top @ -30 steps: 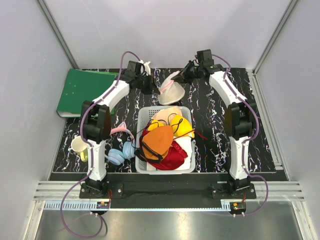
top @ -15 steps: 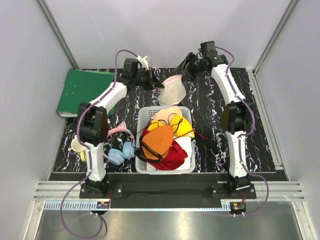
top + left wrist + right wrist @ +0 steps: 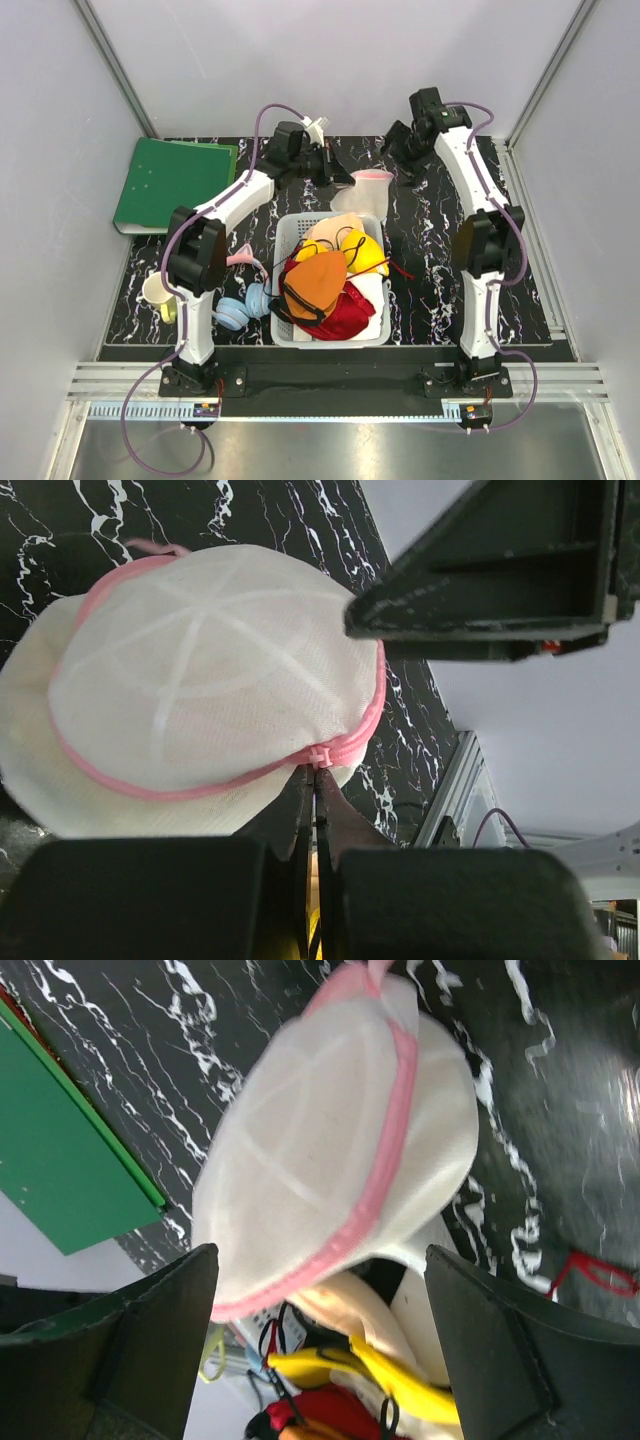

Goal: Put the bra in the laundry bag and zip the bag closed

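Observation:
The laundry bag (image 3: 368,190) is a round white mesh pouch with a pink zipper rim. It hangs just beyond the basket's far edge. My left gripper (image 3: 343,174) is shut on the pink zipper pull at the bag's (image 3: 200,680) rim, its jaws (image 3: 315,780) pressed together. My right gripper (image 3: 403,158) stands open to the right of the bag, apart from it. In the right wrist view the bag (image 3: 330,1130) shows beyond its wide-spread gripper (image 3: 318,1260), with nothing gripped. The bra is in the basket.
A grey-white basket (image 3: 285,228) at mid table holds a yellow bra with black straps (image 3: 365,252), an orange one (image 3: 315,282), a red garment and a peach one. A green binder (image 3: 175,180) lies at the far left. A mug (image 3: 158,290) and blue headphones (image 3: 238,308) sit near the left arm.
My right gripper has opened, let go of the bag and drawn back to the right. My left gripper has carried the bag to the right, toward the basket's far right corner.

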`<state>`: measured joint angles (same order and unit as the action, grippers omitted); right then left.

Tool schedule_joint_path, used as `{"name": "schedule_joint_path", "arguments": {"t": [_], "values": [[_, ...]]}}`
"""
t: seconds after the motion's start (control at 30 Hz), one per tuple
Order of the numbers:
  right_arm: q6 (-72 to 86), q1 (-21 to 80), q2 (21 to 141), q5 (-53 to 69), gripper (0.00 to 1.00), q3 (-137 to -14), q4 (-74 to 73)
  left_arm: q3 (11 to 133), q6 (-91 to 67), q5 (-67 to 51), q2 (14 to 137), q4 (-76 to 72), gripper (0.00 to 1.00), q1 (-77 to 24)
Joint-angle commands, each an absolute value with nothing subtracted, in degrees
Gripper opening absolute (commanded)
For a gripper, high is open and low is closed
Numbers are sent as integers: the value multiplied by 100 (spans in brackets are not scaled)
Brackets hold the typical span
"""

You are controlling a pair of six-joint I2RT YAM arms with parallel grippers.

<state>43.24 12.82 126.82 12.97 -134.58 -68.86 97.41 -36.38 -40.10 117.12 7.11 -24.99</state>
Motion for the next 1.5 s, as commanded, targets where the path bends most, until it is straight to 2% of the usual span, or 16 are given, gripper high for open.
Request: {"name": "schedule_joint_path", "arguments": {"t": [0.0, 0.3, 0.37, 0.47, 0.5, 0.6, 0.73, 1.07, 1.23, 1.37, 1.4, 1.47], "values": [[5332, 1230, 11507, 1440, 90, -12545, -6419, 10019, -3613, -4043, 11601, 448, 0, -2505], [7336, 1239, 10460, 1704, 89, -11086, -5163, 10186, -3305, -3762, 11575, 896, 0, -2593], [7645, 1292, 10380, 1775, 81, -10794, -4844, 10221, -3261, -3744, 11558, 931, 0, -2628], [8041, 1415, 10476, 1802, 77, -10565, -4466, 10309, -3208, -3735, 11575, 1019, 0, -2672], [8138, 1441, 10564, 1819, 70, -10521, -4265, 10327, -3191, -3727, 11558, 1063, 0, -2698], [8200, 1503, 10748, 1819, 59, -10590, -4175, 10318, -3120, -3700, 11488, 1134, 0, -2716], [8323, 1573, 10810, 1766, 55, -10494, -4166, 10248, -3059, -3674, 11435, 1169, 0, -2716], [8253, 1740, 10134, 1433, 57, -9695, -4236, 10397, -2856, -3436, 11443, 1424, 0, -2716], [8411, 1749, 10318, 1415, 57, -9571, -3956, 10433, -2857, -3533, 11426, 1424, 0, -2733], [8315, 1740, 10696, 1476, 50, -10027, -3911, 10354, -2804, -3603, 11329, 1424, 0, -2751], [8314, 1740, 10766, 1468, 41, -10063, -3902, 10336, -2786, -3630, 11294, 1424, 0, -2742], [8288, 1732, 10802, 1450, 34, -10107, -3902, 10257, -2751, -3613, 11250, 1424, 0, -2742]]}}
